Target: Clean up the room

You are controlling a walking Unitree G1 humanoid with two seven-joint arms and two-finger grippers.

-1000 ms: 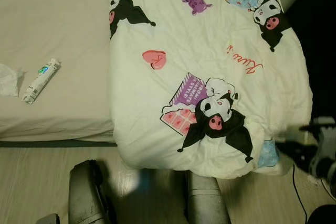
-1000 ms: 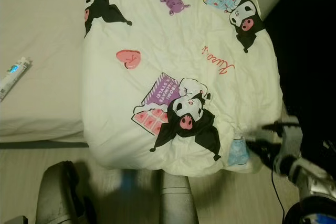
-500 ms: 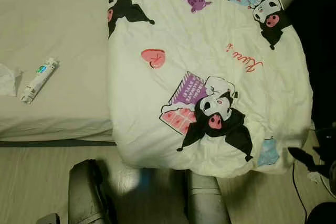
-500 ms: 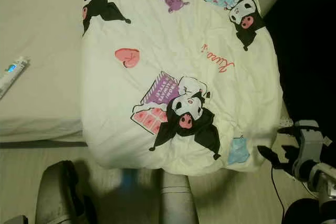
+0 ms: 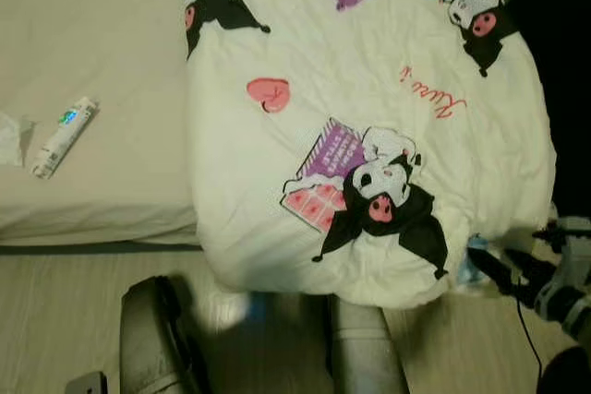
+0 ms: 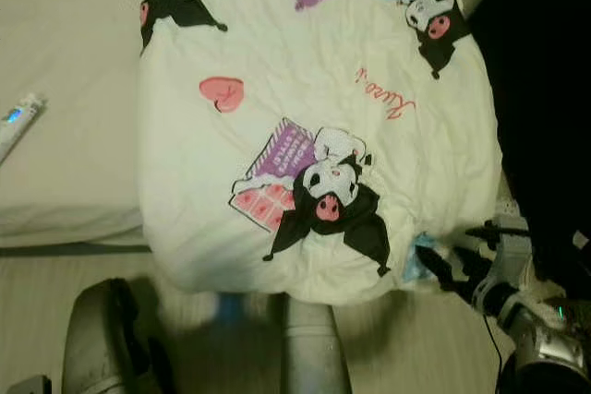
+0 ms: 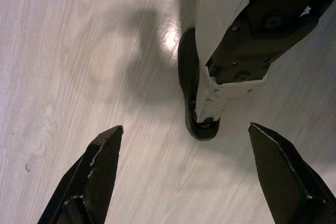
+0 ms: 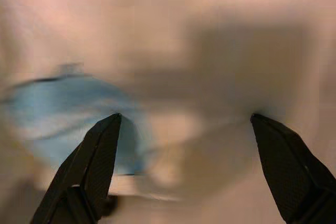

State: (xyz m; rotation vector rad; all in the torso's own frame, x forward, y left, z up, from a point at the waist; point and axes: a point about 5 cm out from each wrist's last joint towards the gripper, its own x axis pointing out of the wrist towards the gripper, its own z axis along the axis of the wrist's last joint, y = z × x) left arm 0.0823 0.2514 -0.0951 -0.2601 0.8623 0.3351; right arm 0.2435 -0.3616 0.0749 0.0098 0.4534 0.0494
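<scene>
Cartoon-print comforter (image 5: pixel 369 126) lies on the bed (image 5: pixel 102 71), its lower edge hanging over the bed's foot. Right tool (image 6: pixel 441 268), fingers apart, sits at the comforter's lower right corner, tips just beside the blue print. Toothpaste tube (image 5: pixel 63 137) and crumpled tissue (image 5: pixel 13 138) lie close together. Left tool (image 7: pixel 184 182) hangs over the wood floor (image 7: pixel 68 51), fingers apart.
</scene>
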